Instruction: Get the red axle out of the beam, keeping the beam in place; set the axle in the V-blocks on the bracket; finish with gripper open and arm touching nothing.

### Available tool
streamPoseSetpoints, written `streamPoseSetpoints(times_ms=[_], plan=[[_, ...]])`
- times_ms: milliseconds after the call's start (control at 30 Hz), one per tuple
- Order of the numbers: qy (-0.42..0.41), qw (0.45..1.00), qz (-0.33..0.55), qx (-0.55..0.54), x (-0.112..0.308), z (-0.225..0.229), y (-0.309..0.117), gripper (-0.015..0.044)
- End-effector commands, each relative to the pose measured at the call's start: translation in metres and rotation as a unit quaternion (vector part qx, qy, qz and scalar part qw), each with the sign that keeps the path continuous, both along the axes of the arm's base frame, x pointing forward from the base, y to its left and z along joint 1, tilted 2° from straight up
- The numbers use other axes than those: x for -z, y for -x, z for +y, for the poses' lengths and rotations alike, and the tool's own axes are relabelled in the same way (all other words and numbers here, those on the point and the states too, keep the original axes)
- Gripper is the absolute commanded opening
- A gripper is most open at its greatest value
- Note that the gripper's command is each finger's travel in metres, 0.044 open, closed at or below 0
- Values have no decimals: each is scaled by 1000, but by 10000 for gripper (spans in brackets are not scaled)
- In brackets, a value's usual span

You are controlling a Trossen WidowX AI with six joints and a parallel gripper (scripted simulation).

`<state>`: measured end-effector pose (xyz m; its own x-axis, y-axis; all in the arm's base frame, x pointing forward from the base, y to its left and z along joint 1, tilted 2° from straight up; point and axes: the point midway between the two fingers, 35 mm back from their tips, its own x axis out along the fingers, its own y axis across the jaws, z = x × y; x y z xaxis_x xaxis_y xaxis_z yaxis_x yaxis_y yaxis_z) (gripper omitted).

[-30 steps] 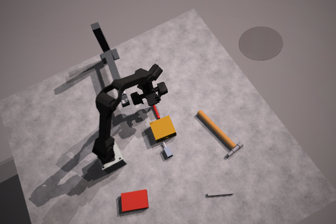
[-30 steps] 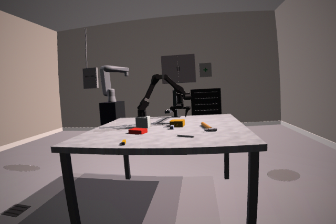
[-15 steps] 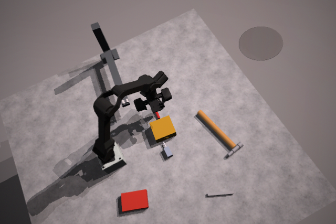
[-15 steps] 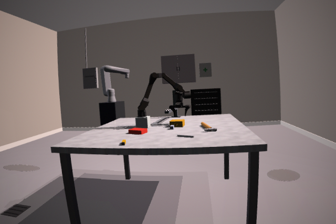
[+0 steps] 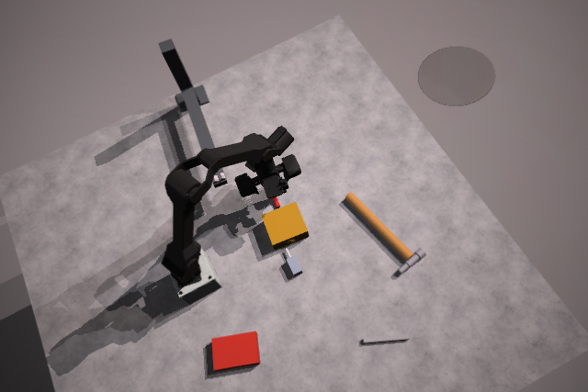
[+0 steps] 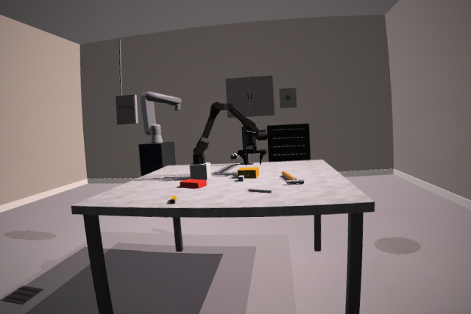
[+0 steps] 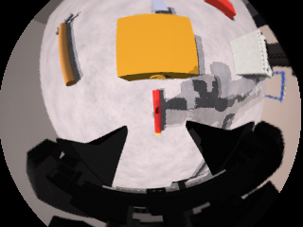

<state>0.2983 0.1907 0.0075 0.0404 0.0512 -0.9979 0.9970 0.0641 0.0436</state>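
Axle (image 5: 277,202) (image 7: 157,105), red, one: apparently free, at six o'clock from the yellow beam (image 5: 285,222) (image 6: 245,172) (image 7: 156,44) in my wrist view. My tool (image 5: 268,184) (image 6: 253,163) (image 7: 157,127): spread, empty. Outstanding, I judged: grasp, V-block placement, withdrawal.

Top looks steeply down, exterior faces the table from afar, wrist peers close.
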Motion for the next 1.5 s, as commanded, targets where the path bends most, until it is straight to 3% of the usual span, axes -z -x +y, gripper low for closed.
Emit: streamPoseSetpoints(times_ms=[0,800,1467], plan=[[5,1000,7,-2,11,-2,3,440],[5,1000,7,-2,50,-1,3,440],[5,1000,7,-2,51,-1,3,440]])
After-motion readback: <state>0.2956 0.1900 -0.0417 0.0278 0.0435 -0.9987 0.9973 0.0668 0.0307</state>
